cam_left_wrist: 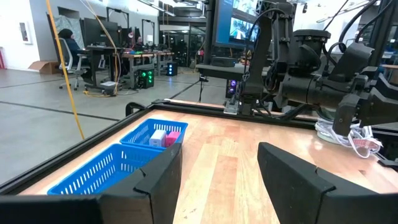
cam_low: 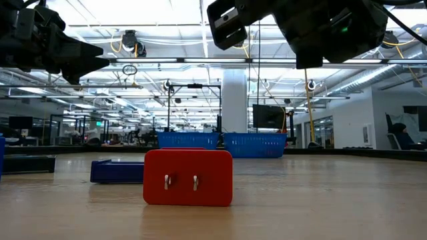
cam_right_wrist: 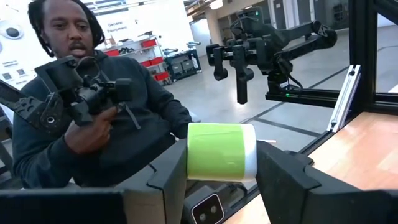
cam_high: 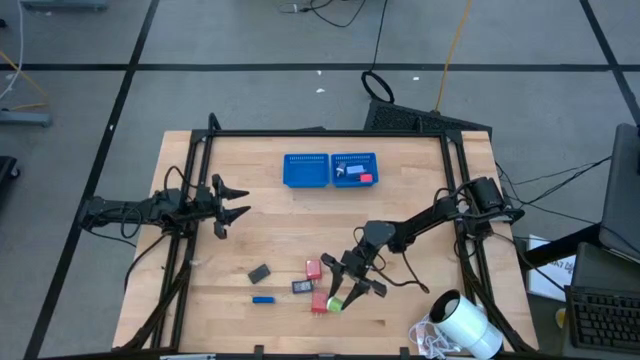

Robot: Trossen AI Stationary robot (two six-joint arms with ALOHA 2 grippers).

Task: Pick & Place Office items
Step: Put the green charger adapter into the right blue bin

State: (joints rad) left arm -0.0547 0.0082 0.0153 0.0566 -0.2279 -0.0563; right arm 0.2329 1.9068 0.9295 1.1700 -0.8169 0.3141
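R gripper (cam_high: 350, 287) is clamping a green roll (cam_right_wrist: 221, 152) w/ white ends, hanging over table (cam_high: 270, 235) at approx 5 o'clock, just beside red block (cam_high: 320, 302). L gripper (cam_high: 232, 203) is waiting half open at 9 o'clock.

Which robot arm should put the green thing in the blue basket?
The right. Its tool already grips the green piece over the table front. The left tool waits open and empty at the left side, though nearer the blue tray.

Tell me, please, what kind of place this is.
Probably a robotics lab in a large open workspace: a wooden table framed by black rails, desks with monitors behind, and a person holding a control device.
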